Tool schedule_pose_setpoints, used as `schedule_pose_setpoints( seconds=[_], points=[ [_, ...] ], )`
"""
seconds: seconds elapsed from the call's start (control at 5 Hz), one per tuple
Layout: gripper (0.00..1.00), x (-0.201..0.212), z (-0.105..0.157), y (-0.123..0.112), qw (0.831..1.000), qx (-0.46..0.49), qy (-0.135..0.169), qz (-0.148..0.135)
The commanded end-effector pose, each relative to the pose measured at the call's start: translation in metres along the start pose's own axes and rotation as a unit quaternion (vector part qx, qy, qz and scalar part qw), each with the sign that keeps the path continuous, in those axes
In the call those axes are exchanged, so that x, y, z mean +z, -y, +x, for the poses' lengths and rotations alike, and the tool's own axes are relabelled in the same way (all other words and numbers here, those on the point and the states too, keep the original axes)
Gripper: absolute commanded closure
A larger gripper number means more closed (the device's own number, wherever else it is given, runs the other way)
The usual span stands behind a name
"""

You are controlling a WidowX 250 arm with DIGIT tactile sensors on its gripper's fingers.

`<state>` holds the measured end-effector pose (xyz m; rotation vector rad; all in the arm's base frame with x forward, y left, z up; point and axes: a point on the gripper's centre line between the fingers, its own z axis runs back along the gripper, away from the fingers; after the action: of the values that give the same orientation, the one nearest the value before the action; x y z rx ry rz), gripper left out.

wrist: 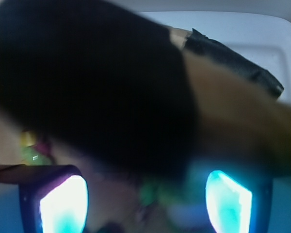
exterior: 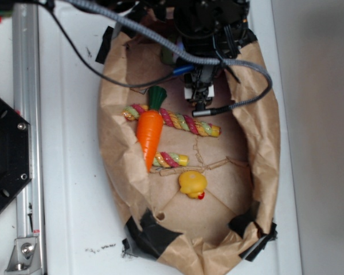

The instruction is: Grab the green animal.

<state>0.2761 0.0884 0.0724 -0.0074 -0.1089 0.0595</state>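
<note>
Though the green animal (wrist: 157, 191) shows only as a lime blur, the gripper (wrist: 145, 204) spreads open around it

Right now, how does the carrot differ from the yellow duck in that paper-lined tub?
The carrot is orange with a dark green top; the duck is yellow with a red spot. The carrot is long and tapered; the duck is small and rounded. The carrot lies across a striped rope toy; the duck sits alone on bare brown paper. Neither is green or held.
</note>
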Motion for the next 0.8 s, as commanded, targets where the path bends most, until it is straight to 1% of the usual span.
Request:
schedule_pose_setpoints(
  seconds=[0.0,0.4,0.6],
  points=[
    [0.00,0.025,0.003,0.045,0.999,-0.032,0.042,-0.001],
    [0.00,0.003,0.001,0.048,0.999,-0.035,0.020,-0.021],
    [0.00,0.021,-0.002,0.058,0.997,-0.051,0.049,-0.023]
  ],
)
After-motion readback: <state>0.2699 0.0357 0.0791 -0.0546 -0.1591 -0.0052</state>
